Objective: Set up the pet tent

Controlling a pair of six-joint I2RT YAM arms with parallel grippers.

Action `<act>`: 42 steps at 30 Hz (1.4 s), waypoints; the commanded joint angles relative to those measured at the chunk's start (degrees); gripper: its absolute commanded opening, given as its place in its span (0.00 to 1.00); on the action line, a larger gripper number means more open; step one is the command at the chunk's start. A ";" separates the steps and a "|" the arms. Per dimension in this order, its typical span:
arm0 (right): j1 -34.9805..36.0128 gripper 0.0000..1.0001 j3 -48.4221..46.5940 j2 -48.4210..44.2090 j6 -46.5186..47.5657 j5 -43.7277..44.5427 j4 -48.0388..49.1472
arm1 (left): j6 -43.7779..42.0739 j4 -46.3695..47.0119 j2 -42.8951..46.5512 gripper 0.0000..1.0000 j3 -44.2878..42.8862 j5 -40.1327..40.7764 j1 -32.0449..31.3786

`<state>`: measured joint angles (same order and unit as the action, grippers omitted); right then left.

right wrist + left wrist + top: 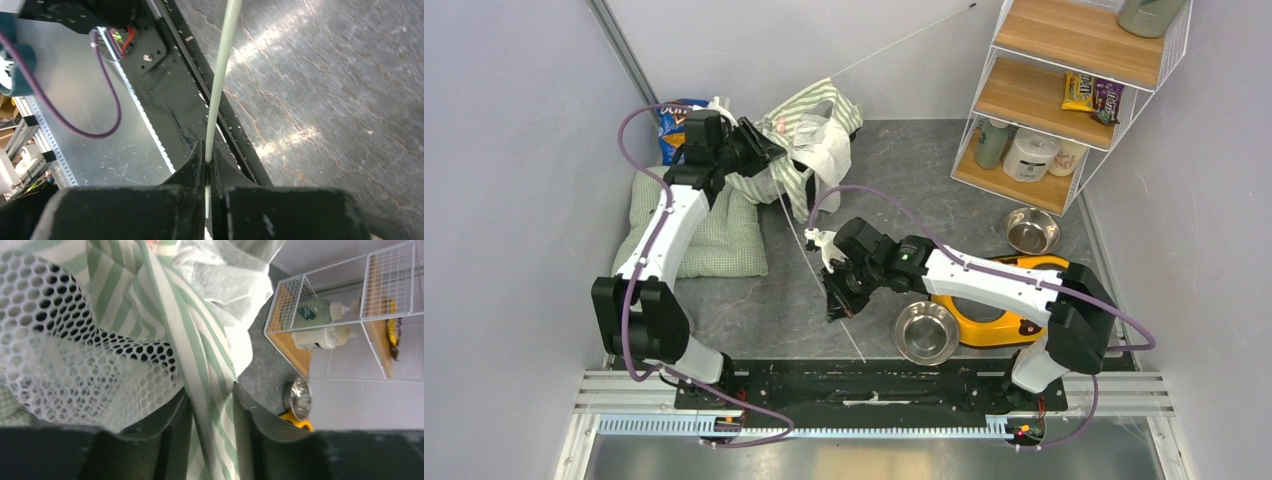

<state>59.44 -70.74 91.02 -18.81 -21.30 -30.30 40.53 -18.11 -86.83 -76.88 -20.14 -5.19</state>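
Note:
The pet tent [809, 140], green-and-white striped fabric with white mesh, lies crumpled at the back of the table. My left gripper [769, 150] is opening around a fold of its striped fabric [210, 405], with mesh [65, 340] to the left of the jaws. A thin pale pole [799, 232] runs from the tent down toward the near edge. My right gripper [836, 300] is shut on this pole [220, 80], which passes between its closed jaws. A second pole [904, 40] sticks out from the tent toward the back wall.
A pale green quilted cushion [714, 240] lies under the left arm. A yellow double-bowl holder [989, 305] with a steel bowl [926, 332] sits by the right arm; another bowl [1031, 230] is behind it. A wire shelf [1064, 90] stands back right, a snack bag [674, 125] back left.

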 commanded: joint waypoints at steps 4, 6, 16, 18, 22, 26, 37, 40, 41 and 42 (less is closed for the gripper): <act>0.24 0.00 -3.71 -4.45 -1.03 0.81 8.78 | -8.14 2.97 0.59 0.83 -5.29 4.75 0.90; 0.24 0.00 -4.20 -4.34 -1.45 1.05 8.87 | -9.35 2.95 0.95 0.91 -6.44 5.40 0.93; -0.25 0.00 -6.41 -3.67 -5.97 5.38 15.89 | -13.80 1.64 6.36 0.92 -8.28 9.11 0.98; -0.29 0.00 -5.94 -3.31 -7.79 6.12 18.54 | -14.54 1.50 8.21 0.90 -8.04 9.54 1.06; -0.37 0.00 -4.13 -3.26 -11.39 8.20 23.80 | -15.48 2.25 13.40 0.84 -5.31 11.08 1.05; -0.33 0.00 -3.02 -3.21 -14.69 9.32 27.22 | -17.49 4.85 21.77 0.81 2.57 13.19 1.03; -0.29 0.00 -4.81 -3.25 -21.24 9.24 29.29 | -19.49 28.74 42.53 0.85 39.50 12.80 1.02; -0.20 0.00 -6.13 -2.54 -22.39 8.94 29.30 | -24.03 34.07 40.74 0.89 42.69 8.76 0.71; -0.11 0.00 -6.38 -2.25 -22.74 8.83 29.82 | -24.90 34.71 39.47 0.90 42.65 7.62 0.71; -0.11 0.00 -6.78 -2.02 -23.09 8.99 29.82 | -24.97 35.02 37.67 0.91 42.08 6.90 0.71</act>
<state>60.01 -73.69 88.53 -41.34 -15.35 -6.13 21.34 4.25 -46.15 -34.06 -9.17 -4.27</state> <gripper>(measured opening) 0.020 0.893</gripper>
